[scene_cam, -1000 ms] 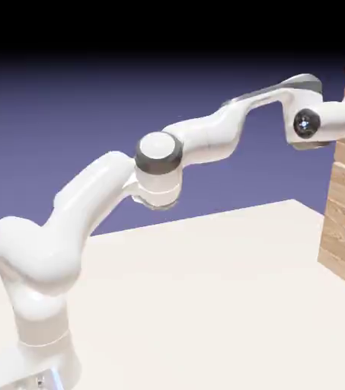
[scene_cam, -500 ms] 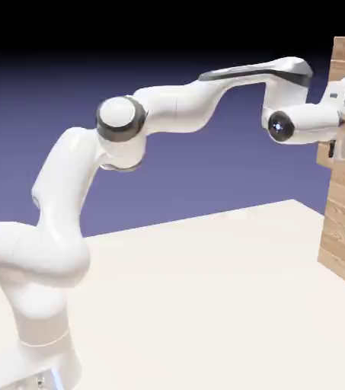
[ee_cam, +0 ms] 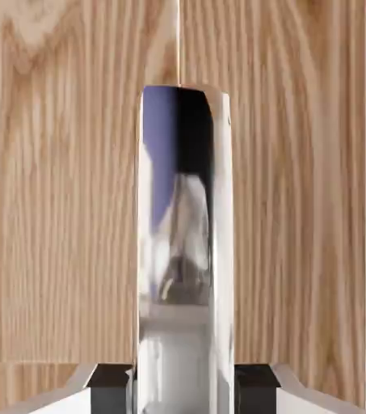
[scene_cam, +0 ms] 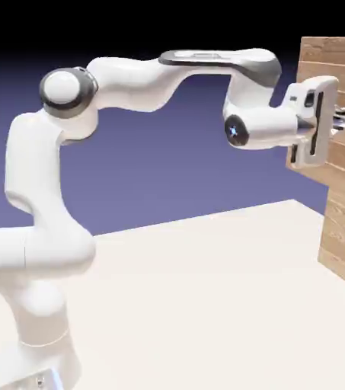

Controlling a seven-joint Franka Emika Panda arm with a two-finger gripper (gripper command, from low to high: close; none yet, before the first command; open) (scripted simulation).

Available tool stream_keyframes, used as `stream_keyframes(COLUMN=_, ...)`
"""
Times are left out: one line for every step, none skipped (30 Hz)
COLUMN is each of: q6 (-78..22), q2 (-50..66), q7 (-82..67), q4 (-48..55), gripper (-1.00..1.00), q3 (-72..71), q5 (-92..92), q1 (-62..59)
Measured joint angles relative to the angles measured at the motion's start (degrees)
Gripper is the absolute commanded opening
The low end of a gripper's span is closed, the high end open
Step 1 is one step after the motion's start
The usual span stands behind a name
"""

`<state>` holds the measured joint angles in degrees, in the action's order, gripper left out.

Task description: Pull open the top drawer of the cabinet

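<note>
over the last second the top drawer (scene_cam: 316, 65) has come farther out of the cabinet (scene_cam: 339, 255), and its front now stands well proud of the cabinet's lower fronts, toward the robot. the arm (scene_cam: 263, 128) has drawn back from the cabinet with it, its elbow folding. the gripper (scene_cam: 341, 120) is level with the upper part of the cabinet, at the drawer's front, and its jaws are clamped on the metal handle (ee_cam: 184, 242), one finger on each side of the bar. drawer and hand moving out together suggests the grip is holding and the pull is working. i judge the drawer partly open; what's left looks like more straight pull away from the cabinet, without twisting, since the smooth bar could slip.
</note>
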<state>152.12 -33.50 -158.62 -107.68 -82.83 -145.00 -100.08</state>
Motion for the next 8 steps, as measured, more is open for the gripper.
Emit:
stream_keyframes(q6=-0.28, q2=0.04, q7=-0.24, q4=-1.43, gripper=-1.00, q3=1.87, q5=0.03, q1=2.08)
stream_keyframes(q6=-0.60, q2=-0.05, q7=-0.37, q4=-2.86, gripper=-1.00, q3=3.79, q5=0.08, q1=4.15)
stream_keyframes(q6=-0.94, q2=-0.21, q7=-0.41, q4=-4.31, gripper=-1.00, q3=5.72, q5=0.18, q1=6.23)
stream_keyframes(q6=-1.32, q2=-0.56, q7=-0.35, q4=-5.82, gripper=-1.00, q3=7.71, q5=0.29, q1=8.30)
stream_keyframes(q6=-1.73, q2=-1.02, q7=-0.25, q4=-7.32, gripper=1.00, q3=9.67, q5=0.40, q1=10.35)
stream_keyframes(q6=-1.75, q2=-1.02, q7=-0.28, q4=-7.33, gripper=1.00, q3=9.68, q5=0.34, q1=10.34)
stream_keyframes(q6=-1.75, q2=-1.02, q7=-0.28, q4=-7.33, gripper=1.00, q3=9.68, q5=0.34, q1=10.34)
stream_keyframes(q6=-2.03, q2=-1.46, q7=-0.20, q4=-8.83, gripper=1.00, q3=11.62, q5=0.60, q1=12.41)
